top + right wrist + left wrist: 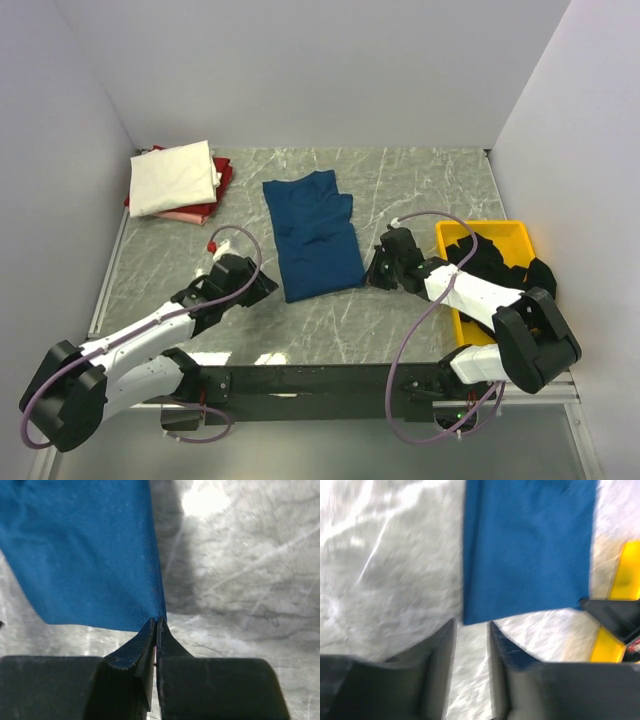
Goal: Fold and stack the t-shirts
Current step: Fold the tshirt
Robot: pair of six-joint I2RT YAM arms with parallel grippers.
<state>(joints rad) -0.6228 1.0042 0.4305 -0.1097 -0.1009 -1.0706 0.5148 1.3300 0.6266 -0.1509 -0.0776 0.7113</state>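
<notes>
A dark blue t-shirt [315, 235] lies folded lengthwise on the marble table; no print shows. My right gripper [375, 272] is shut, pinching the shirt's near right corner [157, 622]; the blue cloth [85, 545] runs away from the tips. My left gripper [262, 285] is open and empty, just short of the shirt's near left corner, with the blue shirt [530, 545] ahead of its fingers [445, 645]. A folded cream shirt [175, 178] lies on a red one [222, 180] at the back left. A black shirt [500, 262] lies bunched in the yellow tray [490, 232].
The yellow tray stands at the right edge beside my right arm and shows in the left wrist view [630, 565]. Grey walls close the back and both sides. A metal rail [105, 280] runs along the table's left edge.
</notes>
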